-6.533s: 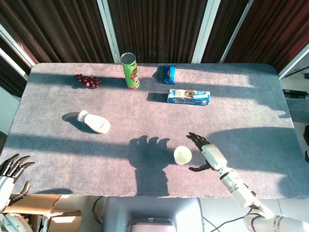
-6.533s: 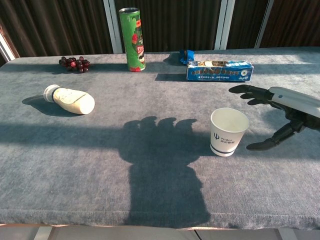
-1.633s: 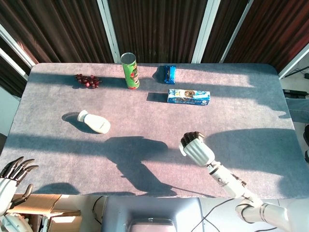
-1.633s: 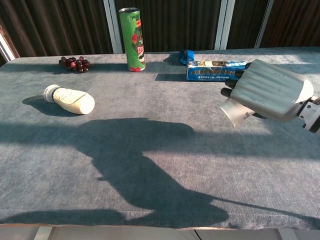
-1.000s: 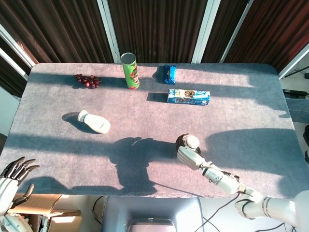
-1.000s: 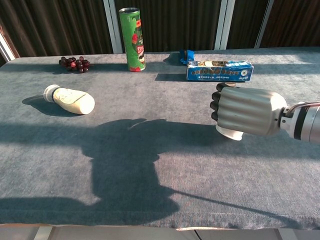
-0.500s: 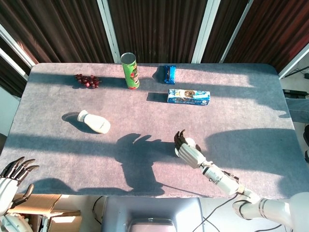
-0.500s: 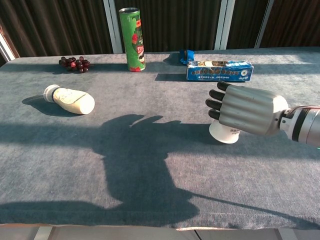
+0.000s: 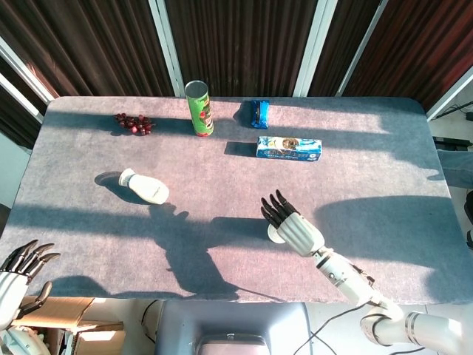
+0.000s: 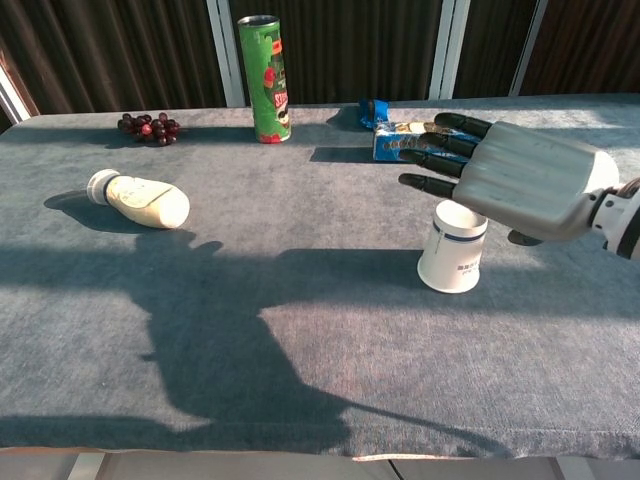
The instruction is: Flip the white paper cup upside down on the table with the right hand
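- Near the front edge of the table [image 10: 120,330], right of its middle, the right hand [image 10: 525,180] hangs palm-down just above the one white paper cup [image 10: 453,247], its dark fingers [image 10: 432,158] stretched out and spread, holding nothing; the chest view shows the hand partly in front of the cup's top
- At the table's left front corner in the head view, the left hand [image 9: 16,266] sits off the table edge, fingers apart, also empty
- One cup only: it stands mouth-down on the cloth, closed base up, long axis upright, with the blue stripe now near the top and its wider rim on the table
- Farther back lies one blue biscuit box [image 10: 440,138] on its long side, partly behind the fingers in the chest view, and one small blue packet [image 9: 259,112] beyond it
- One green crisp tube [image 10: 264,78] stands upright at the far edge
- One bunch of dark red grapes [image 10: 148,127] lies left of the tube
- One white bottle [image 10: 140,200] lies on its side at the left, well apart from the cup
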Controlling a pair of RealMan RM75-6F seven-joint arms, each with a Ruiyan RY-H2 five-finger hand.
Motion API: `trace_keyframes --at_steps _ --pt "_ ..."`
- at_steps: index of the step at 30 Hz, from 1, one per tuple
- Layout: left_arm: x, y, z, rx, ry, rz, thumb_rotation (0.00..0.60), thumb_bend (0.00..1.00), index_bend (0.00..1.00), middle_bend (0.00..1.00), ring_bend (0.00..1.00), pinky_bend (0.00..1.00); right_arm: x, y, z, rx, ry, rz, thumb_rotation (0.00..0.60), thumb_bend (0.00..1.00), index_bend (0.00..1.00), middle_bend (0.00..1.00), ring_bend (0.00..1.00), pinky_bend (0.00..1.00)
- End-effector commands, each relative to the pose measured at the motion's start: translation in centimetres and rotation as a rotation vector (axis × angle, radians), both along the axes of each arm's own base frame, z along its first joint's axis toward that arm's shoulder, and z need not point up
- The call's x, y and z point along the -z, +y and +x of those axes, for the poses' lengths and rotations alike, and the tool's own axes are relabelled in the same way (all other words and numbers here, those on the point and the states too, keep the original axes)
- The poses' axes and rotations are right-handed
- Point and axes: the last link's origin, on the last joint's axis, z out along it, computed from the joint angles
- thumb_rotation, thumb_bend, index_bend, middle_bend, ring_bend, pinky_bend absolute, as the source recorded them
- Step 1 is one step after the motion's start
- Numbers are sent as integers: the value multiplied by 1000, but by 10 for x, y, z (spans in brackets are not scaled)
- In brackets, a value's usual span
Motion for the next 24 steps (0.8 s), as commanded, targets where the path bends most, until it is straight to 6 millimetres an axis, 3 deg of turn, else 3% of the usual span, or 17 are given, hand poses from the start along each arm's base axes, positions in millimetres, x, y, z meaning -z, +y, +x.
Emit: trace_keyframes --at_steps 1,5,10,18,24 --pt "1 0 0 1 3 -2 600 482 247 139 58 138 -36 14 7 142 -333 81 600 150 0 0 0 93" --pt "2 0 0 1 9 -5 600 481 247 139 58 138 -63 31 5 273 -593 168 600 149 0 0 0 92" --pt "2 0 1 -1 15 8 600 481 247 140 59 138 -92 55 -18 350 -655 78 600 149 0 0 0 102" --pt "2 1 1 -3 20 14 600 482 247 140 59 138 -107 96 -56 434 -682 -144 600 185 10 4 0 128" --pt "4 2 1 -1 24 13 600 482 247 139 59 138 -112 103 -70 522 -714 -152 600 188 11 5 0 134"
